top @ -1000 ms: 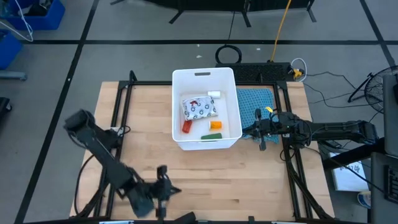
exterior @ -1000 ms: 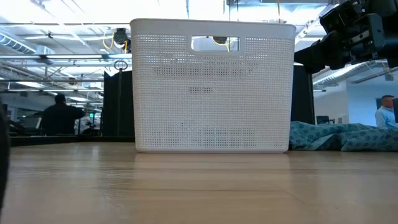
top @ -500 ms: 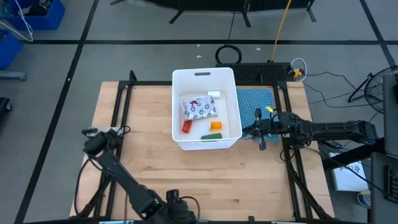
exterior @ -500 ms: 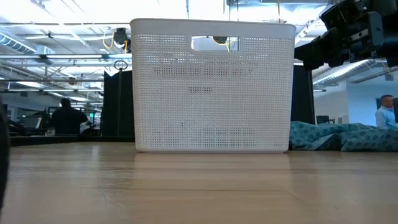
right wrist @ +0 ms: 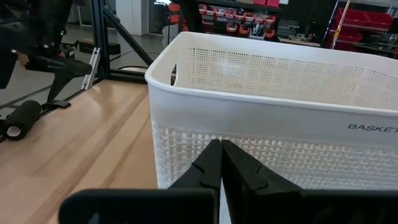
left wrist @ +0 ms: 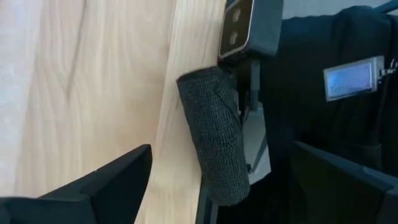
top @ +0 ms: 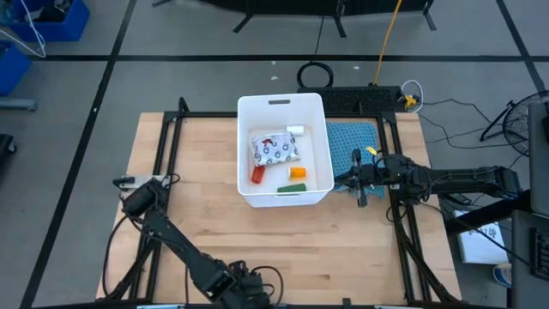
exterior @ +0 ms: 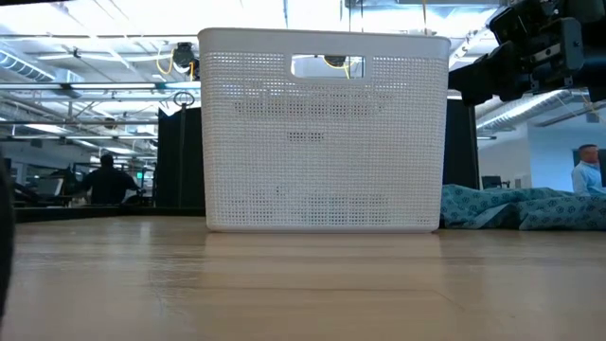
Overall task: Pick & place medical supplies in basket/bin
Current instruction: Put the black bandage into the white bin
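Observation:
The white basket (top: 243,154) stands at the table's middle. It holds a white printed pouch (top: 274,148), a red bottle (top: 256,174), an orange bottle (top: 298,172), a white bottle (top: 295,130) and a green block (top: 292,188). A dark roll (left wrist: 214,137) lies on its side along the table's near edge, also seen in the right wrist view (right wrist: 22,119). My left gripper (left wrist: 221,149) is open at that edge (top: 249,286), one finger on each side of the roll and apart from it. My right gripper (right wrist: 221,155) is shut beside the basket's right wall (top: 356,184).
A teal cloth (top: 352,142) lies right of the basket, under my right arm. A small dark camera box (left wrist: 249,25) sits at the near edge just beyond the roll. Bare wood stretches left of the basket and in front of it. People show in the room behind (exterior: 104,180).
My left arm has folded down. Its gripper has gone toward the table's near edge and a little to the right, sinking and tipping downward. My right arm and the basket's contents have kept still.

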